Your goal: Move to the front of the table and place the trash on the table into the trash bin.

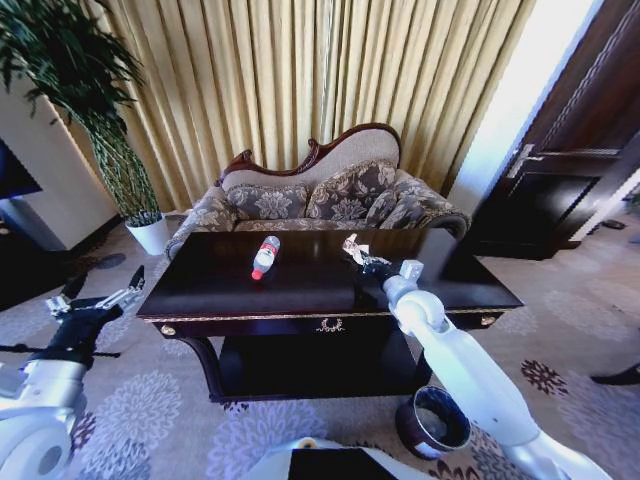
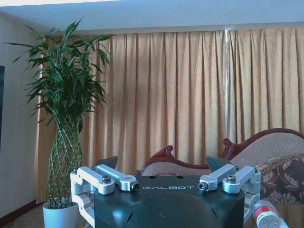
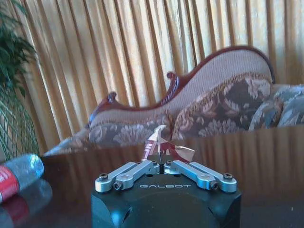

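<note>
The dark glossy table (image 1: 200, 290) stands right in front of me. On it lies a clear bottle (image 1: 264, 257) with a red label and red cap, left of centre. The crumpled paper wad (image 1: 353, 248) is right of centre, low over the tabletop. My right gripper (image 1: 368, 264) is shut on it; in the right wrist view the fingers (image 3: 142, 167) meet at the base of the paper wad (image 3: 164, 148), with the bottle (image 3: 16, 173) off to one side. My left gripper (image 1: 105, 288) hangs open left of the table, off its edge, with nothing between its fingers (image 2: 107, 164). The dark round trash bin (image 1: 432, 421) stands on the carpet by the table's front right leg.
A patterned sofa (image 1: 320, 195) stands behind the table, with curtains behind it. A tall plant in a white pot (image 1: 150, 235) is at the back left. A dark door (image 1: 560, 180) is at the right. The table's lower shelf (image 1: 310, 365) sits under the top.
</note>
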{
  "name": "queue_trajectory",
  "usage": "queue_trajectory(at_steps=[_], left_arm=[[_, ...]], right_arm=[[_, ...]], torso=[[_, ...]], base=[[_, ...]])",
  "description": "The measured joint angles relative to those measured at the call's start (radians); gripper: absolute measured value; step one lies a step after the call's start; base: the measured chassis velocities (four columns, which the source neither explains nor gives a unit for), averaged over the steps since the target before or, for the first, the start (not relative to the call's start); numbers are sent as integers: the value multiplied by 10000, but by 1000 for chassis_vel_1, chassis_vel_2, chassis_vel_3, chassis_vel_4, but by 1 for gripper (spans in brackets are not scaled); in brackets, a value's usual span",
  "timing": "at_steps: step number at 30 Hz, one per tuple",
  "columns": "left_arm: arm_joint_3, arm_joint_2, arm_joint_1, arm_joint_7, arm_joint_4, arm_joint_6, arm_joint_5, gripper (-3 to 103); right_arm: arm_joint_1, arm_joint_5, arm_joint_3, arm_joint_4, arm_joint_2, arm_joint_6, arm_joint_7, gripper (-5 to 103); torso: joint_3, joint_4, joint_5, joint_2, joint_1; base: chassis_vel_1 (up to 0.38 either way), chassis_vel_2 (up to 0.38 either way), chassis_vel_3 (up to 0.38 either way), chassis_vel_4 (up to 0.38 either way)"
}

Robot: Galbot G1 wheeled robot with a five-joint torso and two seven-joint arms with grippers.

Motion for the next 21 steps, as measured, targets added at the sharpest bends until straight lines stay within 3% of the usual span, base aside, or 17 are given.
queue_trajectory(at_steps=[4,9,16,21], left_arm=[[-1,-3,0,-57,-2,0,-24,100],[10,-67,-17,-52,-6,-48,-91,100],[96,-52,-204,67,-7,-41,-140,100],[138,-109,-185,112,-7,-28,-154,100]], right_arm=[[-271,-304,446,407,-87,431,-214,0],[-1426,-1165,1723,1251,-484,960,-1023,0],[-3182,-1270,2667,2566,-966,1057,-909,0],[-4611,-1533,3444,3676,-905,1092,-719,0]], torso=[[0,1,0,0,0],[0,1,0,0,0],[-1,-2,0,1,-1],[-1,1,-1,1,0]], base=[[0,0,0,0],[0,0,0,0],[0,0,0,0],[0,0,0,0]])
